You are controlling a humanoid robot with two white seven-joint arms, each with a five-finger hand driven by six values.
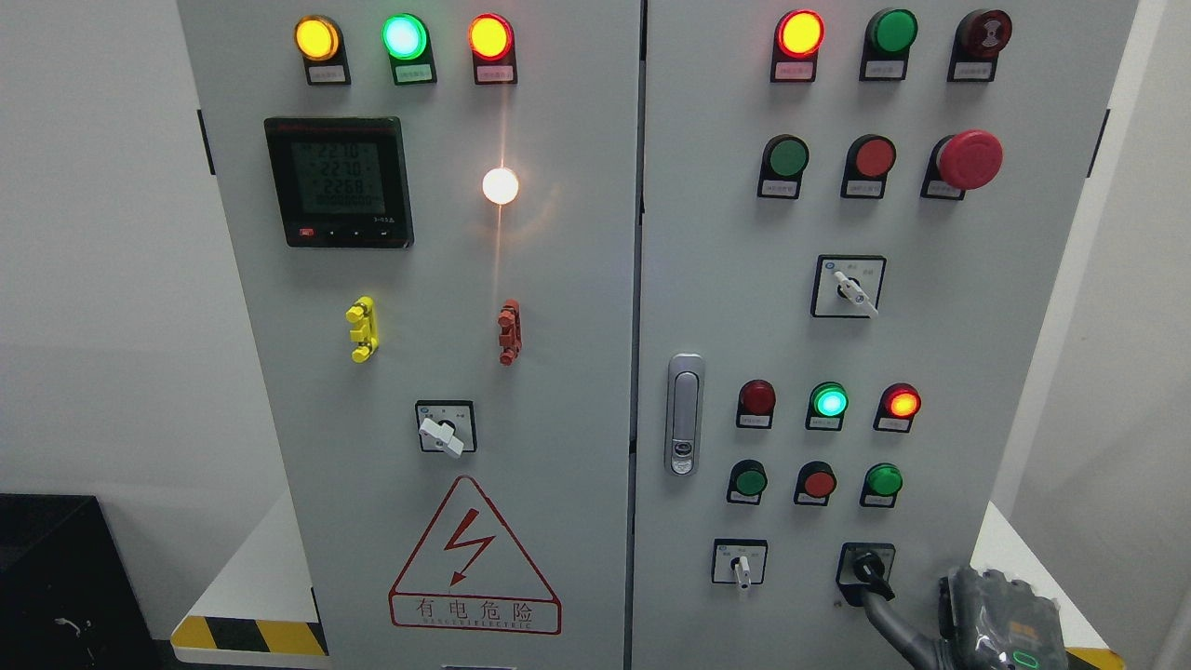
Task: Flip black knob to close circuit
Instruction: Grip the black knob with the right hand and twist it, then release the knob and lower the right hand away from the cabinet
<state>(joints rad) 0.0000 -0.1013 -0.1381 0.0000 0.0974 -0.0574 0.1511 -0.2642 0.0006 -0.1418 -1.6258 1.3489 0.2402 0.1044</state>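
Note:
The black knob [865,565] sits in a black square plate at the lower right of the right cabinet door [986,326]. Its lever points down and to the right. My right hand [991,614] comes in from the bottom right corner, and a curved black part of it reaches up and touches the lever's lower end. The wrist end of the hand is cut off by the picture's bottom edge. The left arm does not show.
A white selector switch [741,563] sits left of the black knob, with red and green push buttons [819,484] above. A red mushroom stop button [968,159] is at the upper right. A door latch [684,414] is on the door's left edge.

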